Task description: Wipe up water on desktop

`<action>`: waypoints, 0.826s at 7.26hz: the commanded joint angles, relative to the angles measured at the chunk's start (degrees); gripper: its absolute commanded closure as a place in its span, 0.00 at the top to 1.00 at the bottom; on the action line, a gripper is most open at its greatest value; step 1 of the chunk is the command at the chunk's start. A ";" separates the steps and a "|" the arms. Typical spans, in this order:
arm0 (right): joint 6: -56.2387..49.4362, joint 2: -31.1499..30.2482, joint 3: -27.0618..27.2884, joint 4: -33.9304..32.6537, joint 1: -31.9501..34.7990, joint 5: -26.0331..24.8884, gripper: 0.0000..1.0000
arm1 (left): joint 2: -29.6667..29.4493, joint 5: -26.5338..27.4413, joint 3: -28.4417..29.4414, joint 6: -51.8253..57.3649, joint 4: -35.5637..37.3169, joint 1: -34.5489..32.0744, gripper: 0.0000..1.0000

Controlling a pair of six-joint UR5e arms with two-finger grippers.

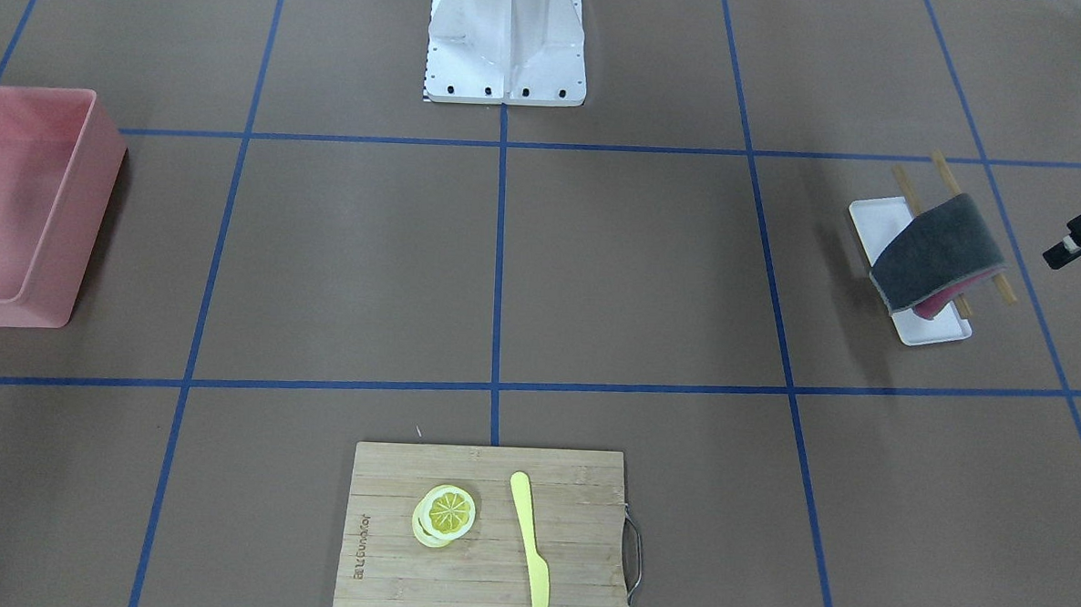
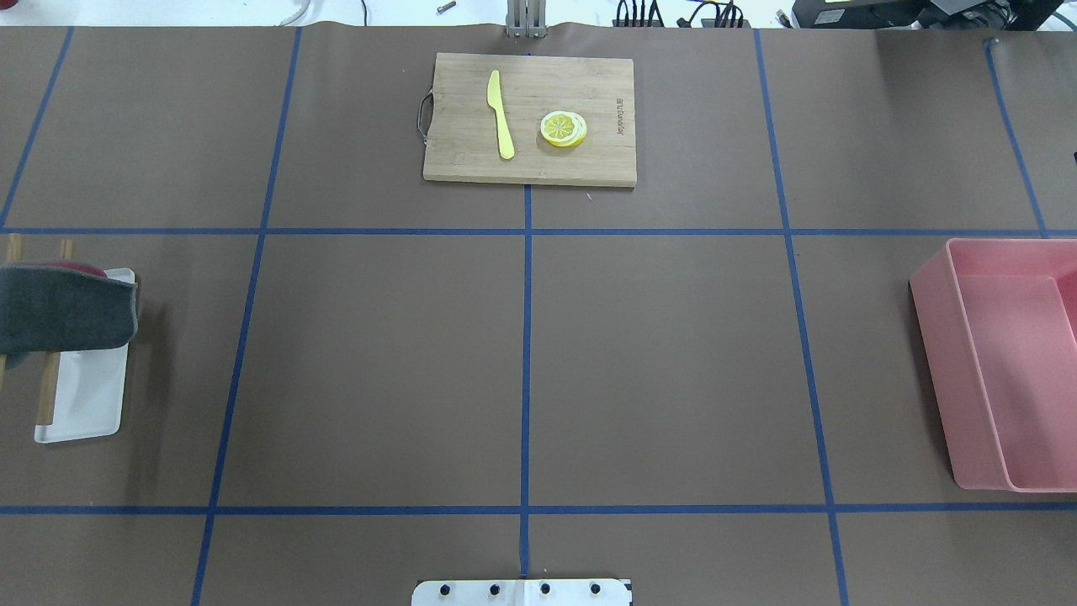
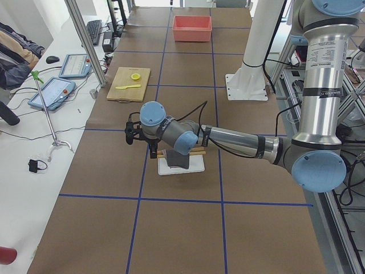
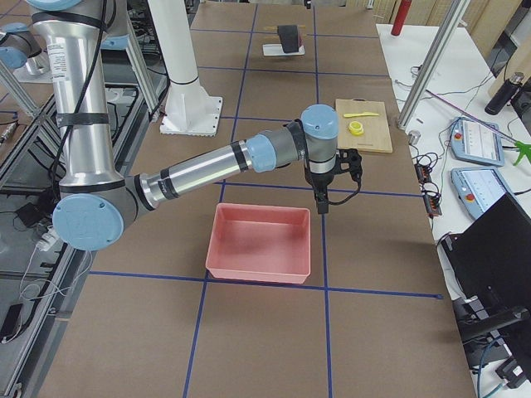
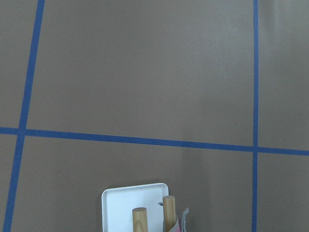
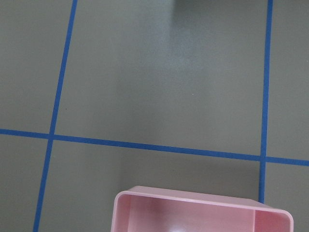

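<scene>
Left pincer [image 3: 153,150]: hangs fingers-down close beside the grey cloth [image 1: 940,252]. Its jaws stand apart.

Right pincer [image 4: 321,202]: hangs over the surface [image 2: 379,362] just off the far rim of the pink bin [image 4: 259,240]. Its jaws stand apart too.

The cloth is draped over two wooden rods [image 1: 946,172] above a white tray [image 1: 873,218], at the robot's left end of the surface. A red layer shows under its lower edge.

Handling, in my judgement:
- The cloth looks soft, light and limp and will sag once lifted.
- The best hold is a pinch across the fold on top of the rods, clear of the wood.
- The rods may shift if it snags.

The surface is flat, matte brown and gridded with blue tape. I can make out no water on it in any view.
</scene>
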 commanded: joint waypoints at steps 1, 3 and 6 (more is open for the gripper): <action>-0.14 -1.05 2.11 -0.03 -0.28 1.79 1.00 | 1.89 0.36 -0.22 -0.57 -0.03 0.71 0.98; -0.22 -1.23 2.13 0.06 -0.37 1.62 1.00 | 2.43 0.53 -0.31 -1.96 -0.03 3.69 0.97; -0.14 -1.23 1.95 0.06 -1.25 1.27 1.00 | 2.43 2.38 -0.22 -9.68 -0.03 10.63 0.90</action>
